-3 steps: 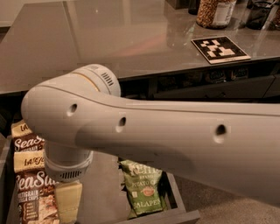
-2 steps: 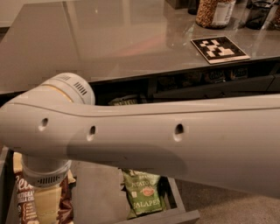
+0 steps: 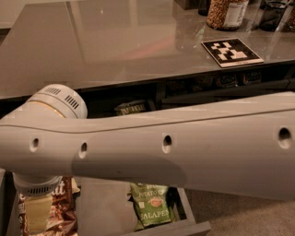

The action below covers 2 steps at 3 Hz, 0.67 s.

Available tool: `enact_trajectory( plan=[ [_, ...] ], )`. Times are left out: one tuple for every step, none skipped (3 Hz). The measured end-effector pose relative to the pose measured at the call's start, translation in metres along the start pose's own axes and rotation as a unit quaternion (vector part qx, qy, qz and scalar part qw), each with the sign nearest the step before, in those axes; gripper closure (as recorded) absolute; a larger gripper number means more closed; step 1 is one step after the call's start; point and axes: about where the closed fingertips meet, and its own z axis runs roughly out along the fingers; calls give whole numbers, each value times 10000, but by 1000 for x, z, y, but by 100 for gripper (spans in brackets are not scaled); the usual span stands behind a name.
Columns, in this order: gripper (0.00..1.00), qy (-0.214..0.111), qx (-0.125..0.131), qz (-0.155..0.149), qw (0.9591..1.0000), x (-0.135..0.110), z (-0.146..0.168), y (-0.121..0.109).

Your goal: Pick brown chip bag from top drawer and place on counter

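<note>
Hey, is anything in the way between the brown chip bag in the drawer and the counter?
Only the robot's own arm, stretching across above the top drawer. The gripper is low left, right over the brown chip bag; the counter lies behind.

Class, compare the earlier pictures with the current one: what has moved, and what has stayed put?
The arm swung left and levelled out. This carried the gripper leftward over the brown chip bag in the top drawer, hiding more of the bag. No grasp shows. The green chip bag, the counter, the marker tile and the jar stayed put.
</note>
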Motion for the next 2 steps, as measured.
enact_trajectory(
  plan=[
    [0,-124,101,299,9994,13,6,-5],
    [0,-178,401,1258,9911,62,19,1]
  ],
)
